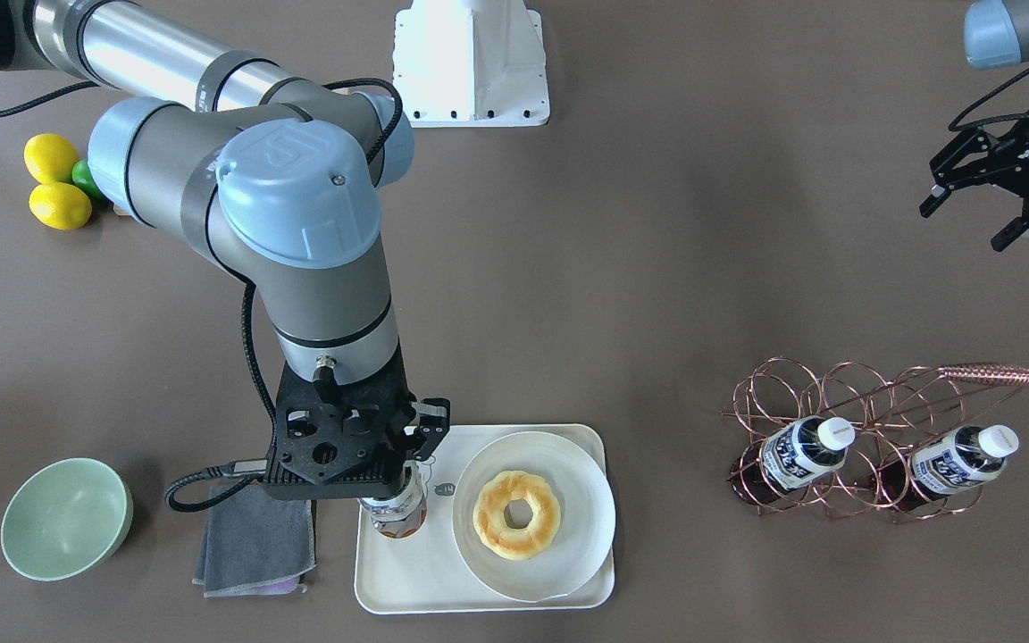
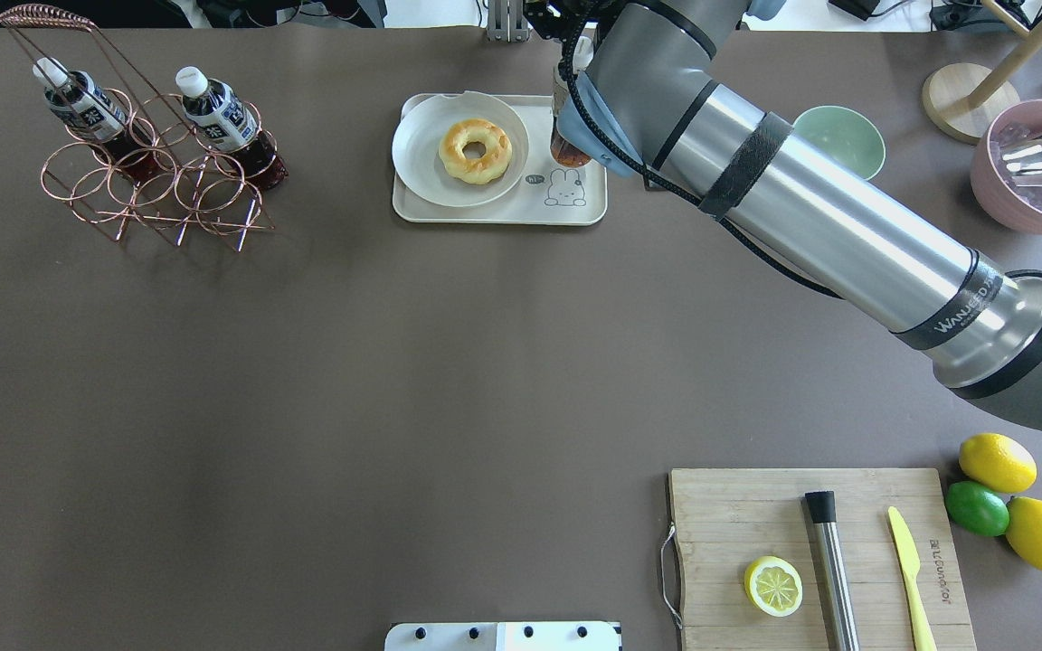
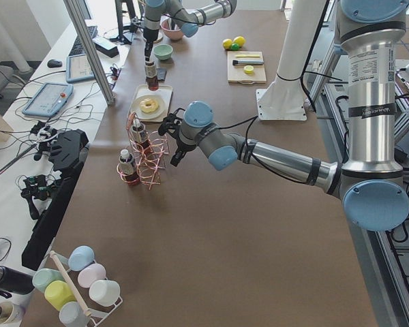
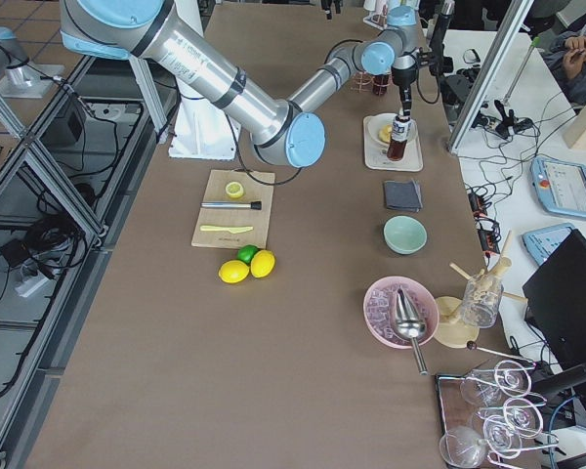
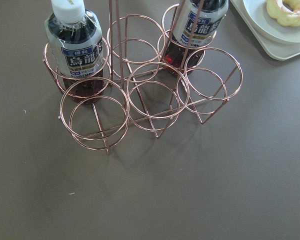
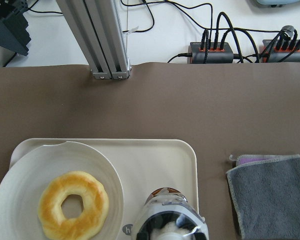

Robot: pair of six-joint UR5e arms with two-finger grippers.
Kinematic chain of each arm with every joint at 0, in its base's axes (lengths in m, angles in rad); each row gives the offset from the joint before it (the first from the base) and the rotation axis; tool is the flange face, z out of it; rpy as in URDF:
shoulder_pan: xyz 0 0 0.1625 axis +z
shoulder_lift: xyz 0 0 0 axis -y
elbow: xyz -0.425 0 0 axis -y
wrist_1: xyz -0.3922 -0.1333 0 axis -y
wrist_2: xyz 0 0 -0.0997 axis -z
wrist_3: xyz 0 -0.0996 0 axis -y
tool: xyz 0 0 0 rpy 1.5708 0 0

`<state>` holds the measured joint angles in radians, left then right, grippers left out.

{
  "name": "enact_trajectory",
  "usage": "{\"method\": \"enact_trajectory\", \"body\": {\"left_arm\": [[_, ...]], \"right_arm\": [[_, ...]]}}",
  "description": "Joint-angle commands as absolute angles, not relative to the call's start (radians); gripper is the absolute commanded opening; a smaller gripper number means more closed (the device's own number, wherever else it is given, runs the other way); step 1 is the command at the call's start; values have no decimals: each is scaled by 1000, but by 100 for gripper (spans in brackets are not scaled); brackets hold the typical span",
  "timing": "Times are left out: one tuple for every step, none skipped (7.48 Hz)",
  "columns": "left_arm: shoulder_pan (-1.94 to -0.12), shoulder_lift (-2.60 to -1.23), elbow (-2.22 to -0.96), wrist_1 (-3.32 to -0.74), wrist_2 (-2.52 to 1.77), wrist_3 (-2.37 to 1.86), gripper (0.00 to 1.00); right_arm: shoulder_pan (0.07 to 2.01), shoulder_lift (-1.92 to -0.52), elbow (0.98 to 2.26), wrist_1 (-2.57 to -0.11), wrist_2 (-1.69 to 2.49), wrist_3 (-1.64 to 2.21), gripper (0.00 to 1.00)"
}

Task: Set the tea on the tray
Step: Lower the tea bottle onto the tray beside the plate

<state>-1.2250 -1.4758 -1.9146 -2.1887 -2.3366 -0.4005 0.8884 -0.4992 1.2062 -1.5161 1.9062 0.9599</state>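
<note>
**A:** Where's the tea (image 1: pixel 394 516)?

**B:** Lower centre of the front-facing view. It stands upright, gripped near its top by the right gripper (image 1: pixel 397 482) directly above it, over the tray's (image 1: pixel 416 580) bare strip left of the doughnut plate (image 1: pixel 588 500).

**A:** Set down?

**B:** Can't tell. The base looks level with the tray. At upper right, well apart, the left gripper (image 1: pixel 968 223) spreads wide, empty.

This is a robotics lab dressed with kitchen props. An industrial robot arm (image 2: pixel 828 235) reaches over a brown surface (image 2: pixel 349 362), and a white bolted pedestal (image 1: pixel 470 62) stands at one long edge. Beyond the opposite edge are aluminium frame posts (image 6: pixel 107 40), cabled power strips (image 6: pixel 212 50) and teach pendants (image 4: pixel 569 186).
</note>
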Motion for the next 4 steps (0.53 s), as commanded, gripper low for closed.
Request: {"method": "enact_trajectory", "body": {"left_arm": [[-1226,-1480,-1916,-2187,-2338,-400,96],[-1226,-1483,-1917,-2187,-2338,-400,96],[-1226,-1488,-1913,-2187,-2338,-402,96],[-1226,-1489,-1913,-2187,-2336,-403,96]], "right_arm": [[891,-499,1155,-1474,1908,957,0],[888,-497,1154,-1474,1908,959,0],[888,-491,1154,-1474,1908,962,0],[881,-491,1154,-1474,1907,971,0]]}}
